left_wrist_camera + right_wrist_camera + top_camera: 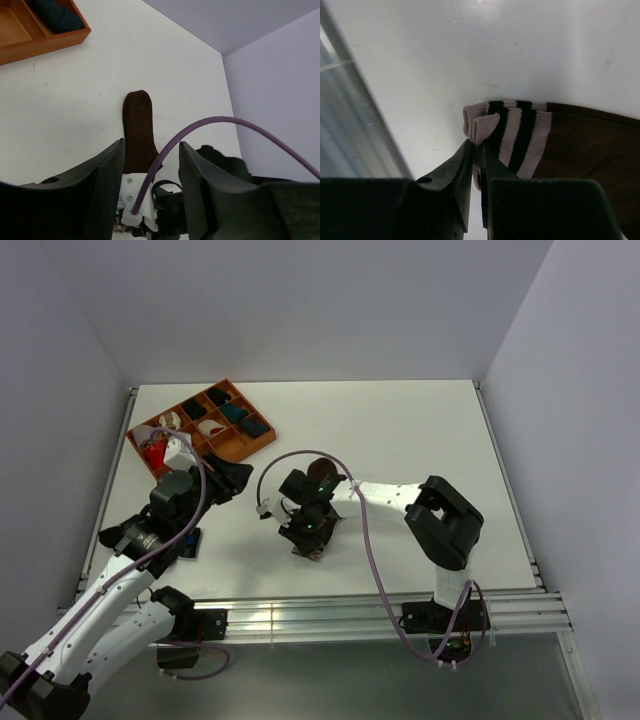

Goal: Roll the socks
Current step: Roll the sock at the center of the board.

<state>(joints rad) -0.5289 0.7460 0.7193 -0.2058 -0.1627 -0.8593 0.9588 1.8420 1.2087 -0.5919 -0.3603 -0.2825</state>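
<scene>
The dark brown socks (138, 125) lie flat on the white table, toe end pointing away in the left wrist view. Their pale pink and black striped cuff (516, 131) is at the near end, folded over at its corner. My right gripper (477, 152) is shut on that folded cuff edge, down at the table (309, 532). The socks (324, 467) are mostly hidden under the right wrist in the top view. My left gripper (151, 152) is open and empty, held above the table to the left of the socks (232, 480).
An orange divided tray (262, 439) at the back left holds red, white and teal sock bundles; its corner and a teal bundle (55, 15) show in the left wrist view. The purple cable (210, 124) arcs over the right wrist. The table's front rail (350, 125) is close.
</scene>
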